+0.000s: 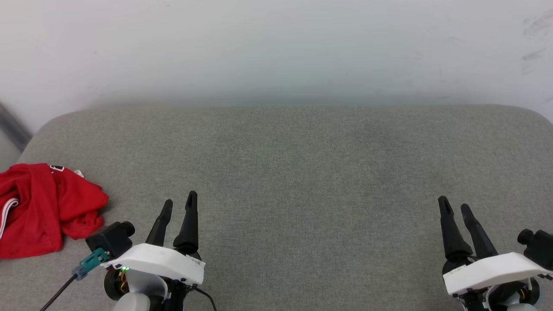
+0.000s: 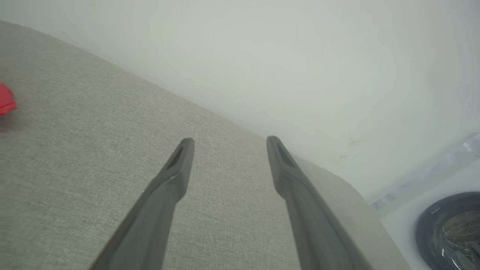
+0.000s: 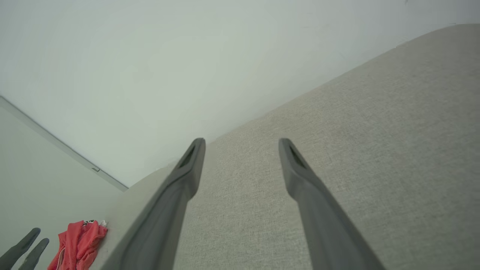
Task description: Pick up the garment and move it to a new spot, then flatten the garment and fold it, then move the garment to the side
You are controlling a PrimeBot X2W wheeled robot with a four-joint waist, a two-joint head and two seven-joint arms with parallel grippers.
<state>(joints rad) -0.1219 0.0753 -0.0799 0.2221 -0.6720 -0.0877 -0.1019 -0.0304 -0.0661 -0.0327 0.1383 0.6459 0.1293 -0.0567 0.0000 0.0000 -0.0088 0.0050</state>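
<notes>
The garment (image 1: 41, 207) is a red shirt with white striped trim, lying crumpled at the far left edge of the grey fabric surface (image 1: 293, 172). A red corner of the garment (image 2: 6, 99) shows at the left edge of the left wrist view, and the garment (image 3: 78, 243) lies small at the bottom left of the right wrist view. My left gripper (image 1: 179, 201) stands open just right of the garment, apart from it, with nothing between its fingers. My right gripper (image 1: 454, 205) is open at the lower right, far from the garment. Each wrist view shows its own gripper (image 2: 229, 140) (image 3: 242, 141) spread over bare fabric.
A pale wall (image 1: 276, 47) rises behind the surface's rounded back edge. A dark round drum opening (image 2: 450, 228) of a white machine sits beyond the surface's corner in the left wrist view. The left gripper's fingers (image 3: 22, 249) show in the right wrist view.
</notes>
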